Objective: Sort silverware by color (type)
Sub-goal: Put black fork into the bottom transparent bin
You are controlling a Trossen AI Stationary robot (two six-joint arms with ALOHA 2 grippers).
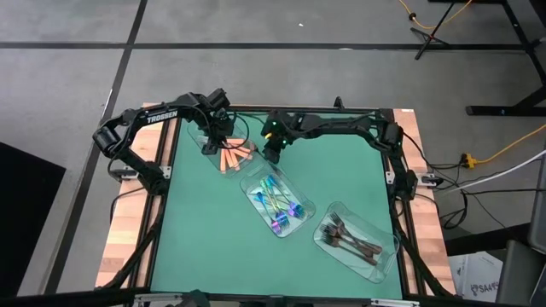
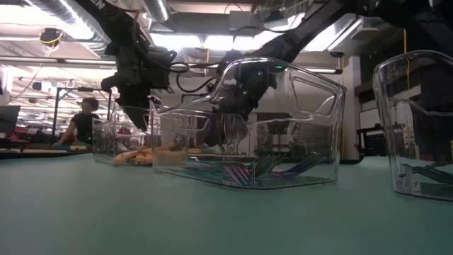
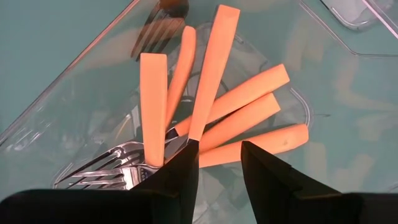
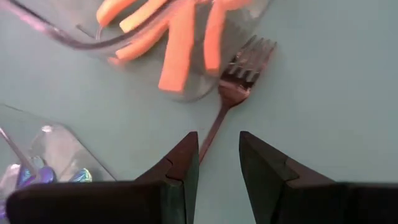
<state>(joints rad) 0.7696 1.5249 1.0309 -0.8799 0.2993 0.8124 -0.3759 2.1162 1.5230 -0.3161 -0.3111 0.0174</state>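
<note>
Several orange-handled utensils (image 3: 242, 118) lie fanned in a clear tray (image 1: 207, 145) at the table's far left. My left gripper (image 3: 219, 146) hangs open just above them, fingers pointing down, nothing between them. A dark metal fork (image 4: 233, 87) lies flat on the green table, its tines beside that tray's rounded end. My right gripper (image 4: 217, 134) is open above the fork's handle end (image 4: 210, 138), which runs toward the gap by one finger. Iridescent pieces (image 1: 277, 203) lie in the middle tray, and dark forks (image 1: 350, 237) in the near right tray.
The three clear trays stand in a slanting row from far left to near right; the middle tray (image 2: 248, 134) stands close to my right gripper. Bare green mat lies to the near left and far right. A person (image 2: 81, 124) sits in the room beyond the table.
</note>
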